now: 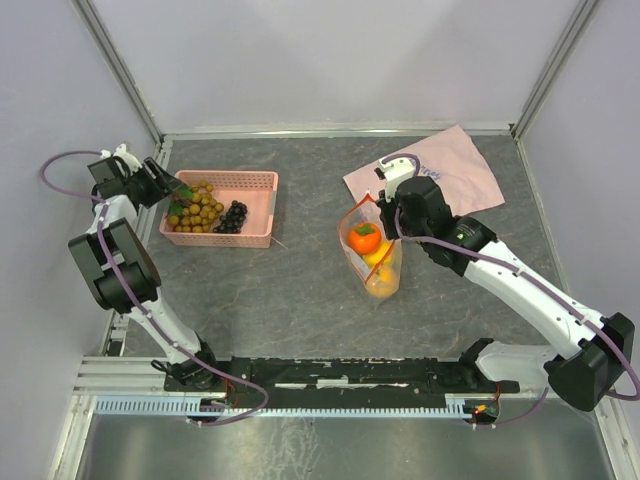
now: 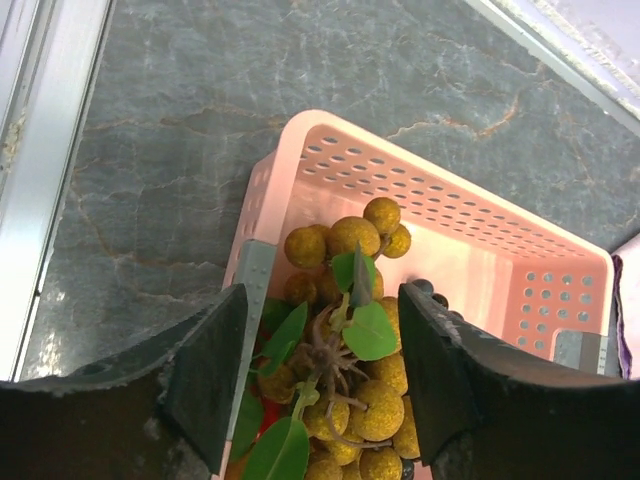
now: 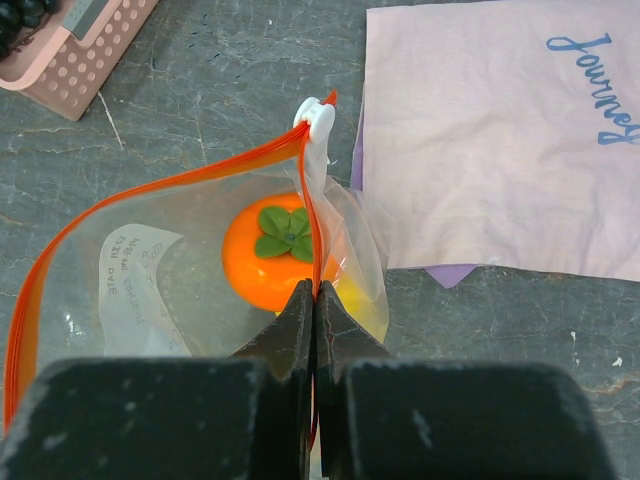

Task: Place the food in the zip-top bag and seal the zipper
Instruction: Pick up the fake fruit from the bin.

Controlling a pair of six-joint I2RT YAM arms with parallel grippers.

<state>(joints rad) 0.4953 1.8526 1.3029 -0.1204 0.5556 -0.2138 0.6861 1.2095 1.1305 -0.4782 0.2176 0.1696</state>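
Nearest, on the grey table (image 1: 300,290), the zip-top bag (image 1: 372,262) stands mouth-up. The persimmon (image 3: 270,250) lies uppermost inside it, with yellow and orange fruit (image 1: 380,278) beneath. The right pincer (image 3: 313,295) is closed tight on the bag's mouth edge, with the zipper (image 3: 150,190) strip pinched between its fingers. The rest of the strip bows away to the left, so the mouth gapes. A white slider (image 3: 316,118) sits on the strip just beyond the fingertips. Farther back and to the left, the pink basket (image 2: 450,200) holds the berry cluster (image 2: 355,240) and, beside it, the dark grapes (image 1: 232,216). The left pincer (image 2: 320,340) hangs over the basket's left end, jaws apart, one finger on either side of the cluster's leaves and stem; whether they touch the berries I cannot tell. Farthest back, just beyond the bag, the pink cloth (image 3: 500,150) with blue writing lies flat on the table
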